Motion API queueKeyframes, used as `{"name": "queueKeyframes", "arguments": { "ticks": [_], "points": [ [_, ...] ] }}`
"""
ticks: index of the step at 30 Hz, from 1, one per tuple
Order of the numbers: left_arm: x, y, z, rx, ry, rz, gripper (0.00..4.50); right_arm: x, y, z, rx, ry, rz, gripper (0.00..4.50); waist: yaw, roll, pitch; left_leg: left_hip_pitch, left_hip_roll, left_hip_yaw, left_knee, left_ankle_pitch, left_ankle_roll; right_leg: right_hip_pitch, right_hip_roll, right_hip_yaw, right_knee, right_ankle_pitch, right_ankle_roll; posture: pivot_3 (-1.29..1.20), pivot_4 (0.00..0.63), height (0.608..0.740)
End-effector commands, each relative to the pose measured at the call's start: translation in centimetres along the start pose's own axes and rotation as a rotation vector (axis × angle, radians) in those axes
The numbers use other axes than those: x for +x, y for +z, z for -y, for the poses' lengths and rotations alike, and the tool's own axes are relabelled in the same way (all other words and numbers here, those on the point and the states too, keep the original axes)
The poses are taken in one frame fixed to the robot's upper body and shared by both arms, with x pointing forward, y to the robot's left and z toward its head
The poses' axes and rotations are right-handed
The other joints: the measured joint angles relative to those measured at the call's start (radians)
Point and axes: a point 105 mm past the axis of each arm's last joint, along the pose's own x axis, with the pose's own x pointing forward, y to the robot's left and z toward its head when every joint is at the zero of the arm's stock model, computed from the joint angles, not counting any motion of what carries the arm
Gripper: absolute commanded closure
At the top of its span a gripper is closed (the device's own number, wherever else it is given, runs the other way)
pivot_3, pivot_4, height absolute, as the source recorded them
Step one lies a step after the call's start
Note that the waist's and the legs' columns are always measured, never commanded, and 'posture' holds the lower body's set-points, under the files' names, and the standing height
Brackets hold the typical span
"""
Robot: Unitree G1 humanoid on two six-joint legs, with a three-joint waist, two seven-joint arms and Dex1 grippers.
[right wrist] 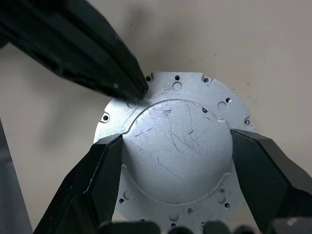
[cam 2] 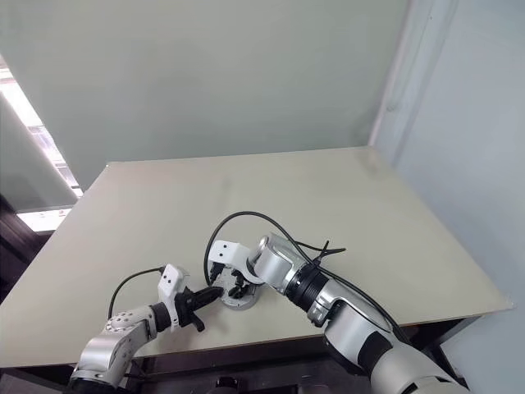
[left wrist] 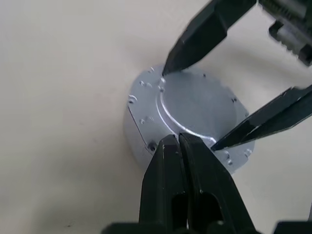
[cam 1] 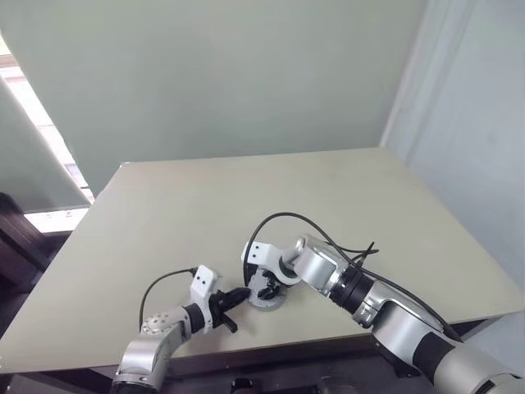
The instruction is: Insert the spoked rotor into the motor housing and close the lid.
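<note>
Item: round silver-grey metal motor assembly (right wrist: 175,156), a flat machined plate with small screw holes around a raised scratched centre, resting near the front edge of the worktop (cam 1: 344,205), roughly between the two arms. The visible top face is judged to be the lid seated on the housing; rotor and windings are hidden. Right tool (right wrist: 175,161): fingers spread wide, straddling the raised centre, one tip at each side, close to or touching its edge; a firm grip cannot be confirmed. Left tool (left wrist: 180,141): fingers pressed together, holding nothing, tips at the plate's rim. Risks, as judgement: if the lid sits slightly skew, downward pressure from the shut left tips on one edge could tip or jam it; a sideways push could slide the whole unit across the smooth top toward the near edge; the spread right fingers could slip off the shallow round step. Surface: plain beige worktop, matt. Room: pale green wall (cam 1: 246,74) behind, grey-white wall to the right, bright window strip at the left.
</note>
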Motion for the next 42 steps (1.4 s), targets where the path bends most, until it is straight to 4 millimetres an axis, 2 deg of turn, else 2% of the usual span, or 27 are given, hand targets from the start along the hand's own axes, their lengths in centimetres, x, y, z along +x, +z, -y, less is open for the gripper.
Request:
{"name": "queueKeyframes", "arguments": {
  "ticks": [1,11,13,15,25,29,32,35,38,42],
  "points": [
    [0.2,-0.3,-0.6,0.054,0.019,-0.054,4.5,1.3,-3.4,-0.5,0.048,0.019,-0.125,1.29,0.001,0.001,-0.001,0.0,0.0,0.0,0.0,0.0,0.0,0.0,0.0,0.0,0.0,0.0,0.0,0.0,0.0,0.74],
    [1.2,-0.4,-0.3,0.06,0.001,-0.062,4.5,1.2,-3.6,-0.7,0.015,0.034,-0.12,1.29,0.003,0.003,-0.007,0.001,-0.002,-0.001,0.0,0.0,0.0,0.001,-0.001,0.0,0.0,-0.001,0.001,0.0,0.0,0.74],
    [1.2,-0.5,-0.3,0.062,-0.003,-0.064,4.5,1.2,-3.5,-0.8,0.017,0.042,-0.116,0.54,0.003,0.003,-0.008,0.001,-0.002,-0.001,0.0,0.0,0.0,0.001,-0.001,0.0,0.0,-0.001,0.002,0.0,0.0,0.74],
    [1.3,-0.5,-0.3,0.065,-0.009,-0.07,4.5,1.2,-3.5,-0.9,0.025,0.051,-0.109,0.02,0.003,0.003,-0.01,0.001,-0.002,-0.001,0.0,0.0,0.0,0.001,-0.001,0.0,0.0,-0.001,0.002,0.0,0.0,0.74],
    [1.6,-0.7,-0.1,0.07,-0.025,-0.078,4.5,0.8,-2.7,-0.7,0.099,0.064,-0.041,0.02,0.003,0.006,-0.012,0.001,-0.002,-0.001,-0.001,0.0,0.0,0.001,-0.001,0.0,0.0,-0.001,0.002,0.0,0.0,0.74],
    [1.8,-0.8,0.0,0.072,-0.032,-0.082,4.5,-0.5,-1.0,0.0,0.214,0.068,0.077,0.02,0.003,0.006,-0.012,0.001,-0.002,-0.001,-0.001,0.0,0.0,0.001,-0.001,0.0,0.0,-0.001,0.002,0.0,0.0,0.74],
    [1.9,-0.8,0.1,0.074,-0.04,-0.083,4.5,-2.3,1.0,0.9,0.359,0.103,0.239,0.02,0.003,0.006,-0.012,0.0,-0.002,-0.001,0.0,0.0,0.0,0.001,-0.001,0.0,0.0,-0.001,0.002,0.0,0.0,0.74],
    [2.1,-0.9,0.2,0.075,-0.048,-0.085,4.5,-4.4,2.1,1.7,0.491,0.162,0.376,0.02,0.003,0.006,-0.011,0.0,-0.002,-0.002,0.0,0.0,0.0,0.001,-0.001,0.0,0.0,-0.001,0.002,0.0,0.0,0.74],
    [2.1,-0.9,0.3,0.076,-0.055,-0.088,4.5,-5.9,1.7,3.2,0.638,0.167,0.461,0.02,0.004,0.007,-0.011,-0.001,-0.002,-0.002,0.001,0.0,0.0,0.001,-0.001,0.0,0.0,-0.001,0.002,0.0,0.0,0.74],
    [2.2,-0.8,0.3,0.08,-0.059,-0.089,4.5,-6.9,0.1,5.1,0.836,0.172,0.531,0.02,0.004,0.007,-0.011,-0.001,-0.003,-0.002,0.001,0.0,0.0,0.002,-0.001,0.0,0.0,-0.001,0.002,0.0,0.0,0.74]
  ]
}}
